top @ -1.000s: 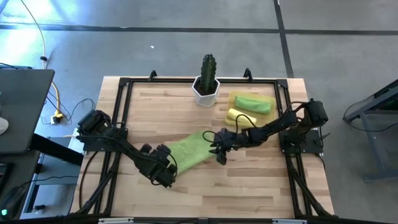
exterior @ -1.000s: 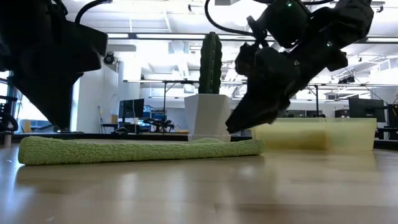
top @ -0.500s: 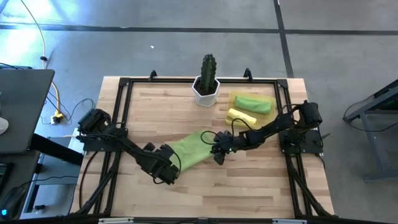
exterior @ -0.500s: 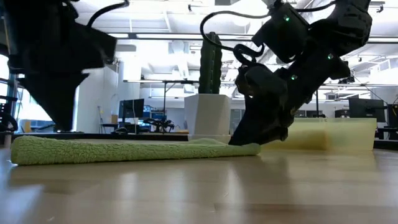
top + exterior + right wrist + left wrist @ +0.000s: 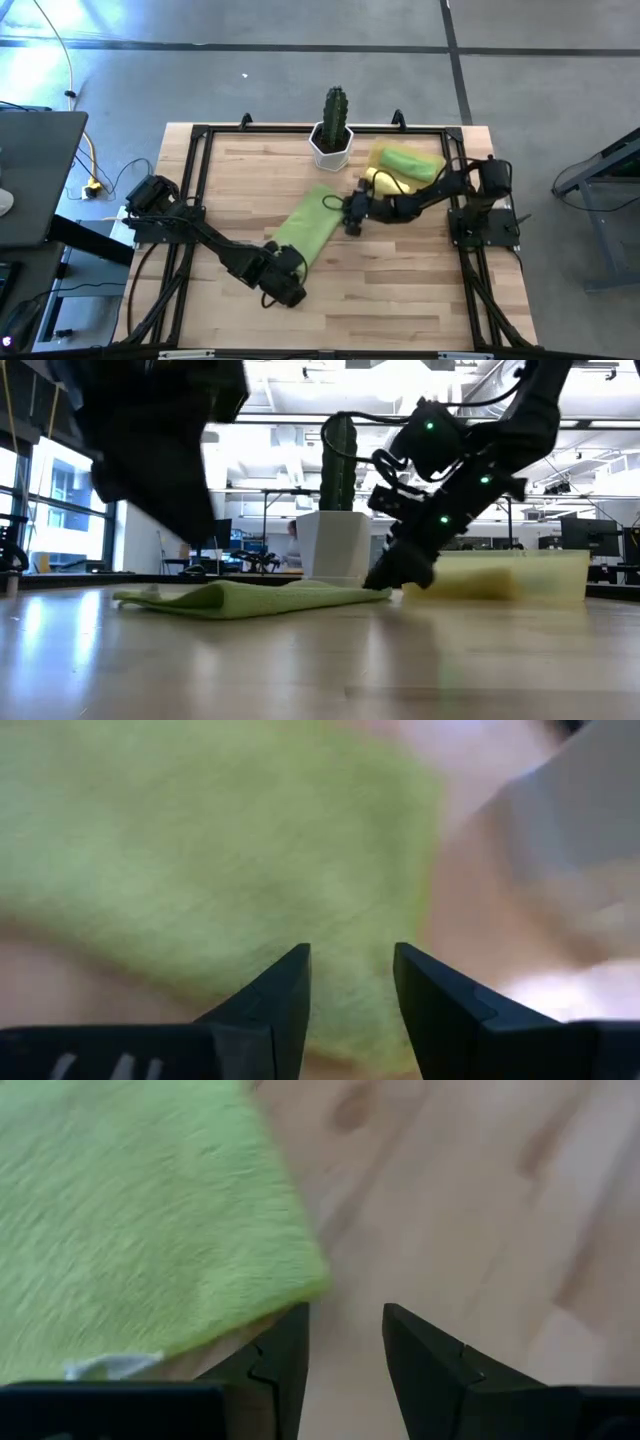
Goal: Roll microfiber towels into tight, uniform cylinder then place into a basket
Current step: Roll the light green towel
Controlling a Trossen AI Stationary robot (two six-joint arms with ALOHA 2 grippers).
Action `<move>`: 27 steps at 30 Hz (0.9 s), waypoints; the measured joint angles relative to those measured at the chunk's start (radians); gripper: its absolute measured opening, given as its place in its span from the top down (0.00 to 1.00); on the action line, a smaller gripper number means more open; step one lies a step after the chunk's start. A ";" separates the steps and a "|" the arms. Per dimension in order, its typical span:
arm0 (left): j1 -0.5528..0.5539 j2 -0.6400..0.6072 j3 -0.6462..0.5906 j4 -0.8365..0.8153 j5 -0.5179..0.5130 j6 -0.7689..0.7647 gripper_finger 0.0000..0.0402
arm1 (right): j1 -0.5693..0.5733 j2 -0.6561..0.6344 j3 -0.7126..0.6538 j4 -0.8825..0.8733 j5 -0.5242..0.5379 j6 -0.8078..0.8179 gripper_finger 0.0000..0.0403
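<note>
Wooden slats formed the table top (image 5: 400,290), bordered by a black frame, with grey concrete floor all around it. Seen from overhead, a lime-green towel (image 5: 309,220) lay folded into a long flat strip near the table's centre, slanting from about 1 o'clock down to 7 o'clock. At table height it read as a thin, flat green pad (image 5: 250,598) on the wood.

At the strip's 7 o'clock end sat the left gripper (image 5: 288,285); its wrist camera showed its two dark fingers (image 5: 285,1360) slightly parted over bare wood, with the towel's corner (image 5: 150,1230) just beside one finger and nothing between them. At the strip's 1 o'clock end sat the right gripper (image 5: 351,209); its wrist camera showed its fingers (image 5: 280,995) slightly parted right over green cloth (image 5: 220,870), though whether they touched it could not be told.

Toward 2 o'clock from the centre lay the pale yellow basket (image 5: 437,160), holding a rolled green towel (image 5: 410,163) and a rolled yellow towel (image 5: 380,181). A cactus (image 5: 335,110) in a white pot (image 5: 331,152) stood at 12 o'clock, just beside the basket.
</note>
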 joint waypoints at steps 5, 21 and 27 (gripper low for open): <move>0.009 -0.003 0.000 0.070 -0.036 0.159 0.71 | -0.047 -0.029 0.000 0.071 0.010 -0.014 0.66; 0.183 -0.003 -0.003 -0.396 -0.050 0.248 0.71 | 0.273 -0.078 0.003 0.089 0.100 0.737 0.66; 0.213 -0.001 -0.048 -0.361 -0.017 0.245 0.71 | 0.318 -0.011 0.003 0.164 0.139 0.786 0.66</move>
